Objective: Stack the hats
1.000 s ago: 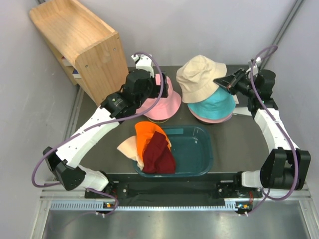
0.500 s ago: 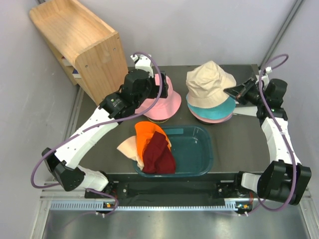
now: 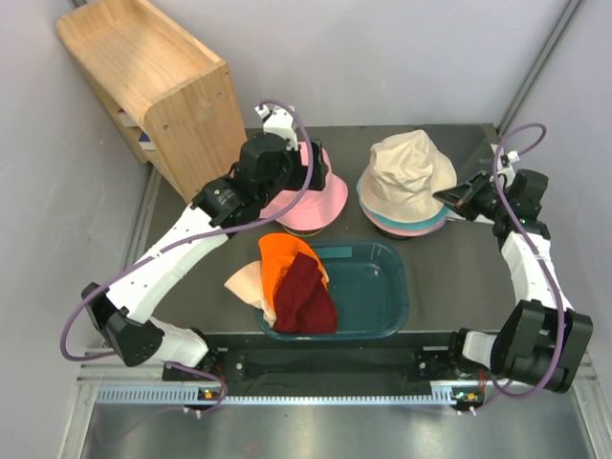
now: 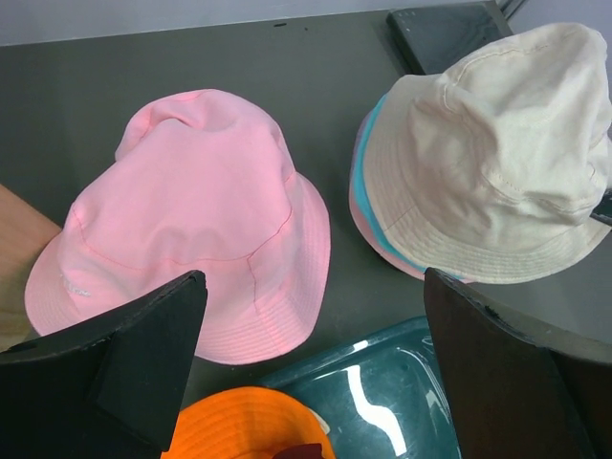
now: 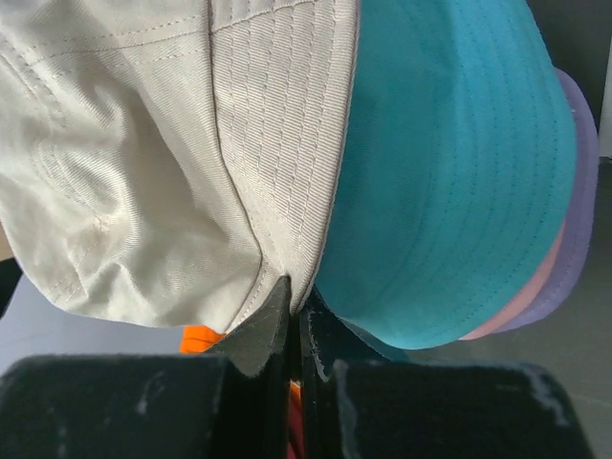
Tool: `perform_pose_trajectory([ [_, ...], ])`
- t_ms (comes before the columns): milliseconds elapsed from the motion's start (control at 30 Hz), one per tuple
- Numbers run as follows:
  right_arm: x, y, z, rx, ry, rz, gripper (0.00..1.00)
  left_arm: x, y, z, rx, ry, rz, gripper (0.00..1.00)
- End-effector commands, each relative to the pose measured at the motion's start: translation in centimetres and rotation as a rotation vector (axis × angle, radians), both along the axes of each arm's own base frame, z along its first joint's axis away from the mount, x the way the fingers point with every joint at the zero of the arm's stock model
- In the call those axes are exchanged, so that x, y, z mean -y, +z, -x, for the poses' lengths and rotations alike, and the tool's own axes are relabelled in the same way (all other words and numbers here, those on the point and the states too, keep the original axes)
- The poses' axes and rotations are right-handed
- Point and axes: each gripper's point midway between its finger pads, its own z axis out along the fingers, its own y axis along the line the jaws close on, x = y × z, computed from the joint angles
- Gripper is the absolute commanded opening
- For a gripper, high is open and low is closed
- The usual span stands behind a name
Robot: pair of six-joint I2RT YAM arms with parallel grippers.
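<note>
A wooden shelf unit (image 3: 143, 86) stands on the surface (image 3: 459, 277), far behind the teal tub (image 3: 382, 296) and to its left. My left arm reaches past the tub's left side, so from above it hides part of the pink hat (image 3: 320, 196).

The tub holds the maroon hat (image 3: 306, 296) at its left end, with the orange hat (image 3: 282, 256) lying over the far-left rim. The peach hat (image 3: 247, 282) hangs over the left rim, mostly outside. The right half of the tub shows bare plastic.

I count eight hats. Three are at the tub and one pink hat sits alone just behind the tub's far-left corner. Four are stacked behind its far-right corner: the beige hat (image 3: 411, 177) on top, then the teal hat (image 5: 449, 172), a pinkish hat (image 5: 535, 287) and the lavender hat (image 5: 579, 210) at the bottom.

My right claw (image 5: 295, 287), to the right of that stack, is closed and pinches the beige hat's brim. My left claw (image 4: 313, 277) hangs wide apart above the pink hat, holding nothing.
</note>
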Motion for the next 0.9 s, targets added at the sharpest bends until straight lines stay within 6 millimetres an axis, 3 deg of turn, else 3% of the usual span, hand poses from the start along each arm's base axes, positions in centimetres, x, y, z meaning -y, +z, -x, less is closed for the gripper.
perform_pose_trajectory([
  [0,1.6,-2.6,0.2,-0.018,-0.029,0.074,0.0,2.0,1.2,-0.7,0.036,-0.056,0.061,0.99],
  [167,2.7,-4.6,-0.2,-0.046,-0.057,0.075,0.0,5.1,1.4,-1.7,0.029,-0.143,0.118,0.99],
  [200,3.0,-4.8,-0.4,-0.048,-0.065,0.078,0.0,6.1,0.5,-2.3,0.013,-0.159,0.114,0.99],
  [233,3.2,-4.9,-0.6,-0.047,-0.073,0.083,0.0,7.0,1.6,-2.3,0.023,-0.194,0.139,0.99],
  [300,3.7,-4.7,-1.2,-0.037,-0.082,0.091,0.0,8.6,0.5,-3.3,0.002,-0.221,0.137,0.99],
  [333,3.9,-4.6,-1.5,-0.031,-0.086,0.092,0.0,9.2,1.6,-3.6,0.02,-0.235,0.157,0.99],
  [400,4.3,-4.4,-2.2,-0.024,-0.091,0.098,0.0,10.3,0.5,-4.8,0.006,-0.244,0.153,0.99],
  [467,4.9,-4.5,-2.8,-0.024,-0.1,0.102,0.0,11.5,1.4,-5.1,0.011,-0.299,0.189,0.99],
  [500,5.3,-4.6,-3.1,-0.025,-0.105,0.106,0.0,11.6,0.7,-6.1,-0.008,-0.294,0.204,0.99],
  [567,6.2,-4.5,-3.8,-0.025,-0.121,0.105,0.0,12.3,1.2,-6.5,-0.017,-0.338,0.27,0.98],
  [633,6.7,-4.6,-4.5,-0.025,-0.116,0.095,0.0,11.7,1.1,-7.5,-0.053,-0.34,0.345,0.97],
  [667,7.1,-3.8,-5.1,-0.005,-0.117,0.097,0.01,11.8,2.1,-8.0,-0.019,-0.357,0.39,0.96],
  [867,7.9,-1.9,-8.3,0.039,-0.091,0.083,0.01,12.4,1.5,-8.2,-0.059,-0.468,0.505,0.91],
])
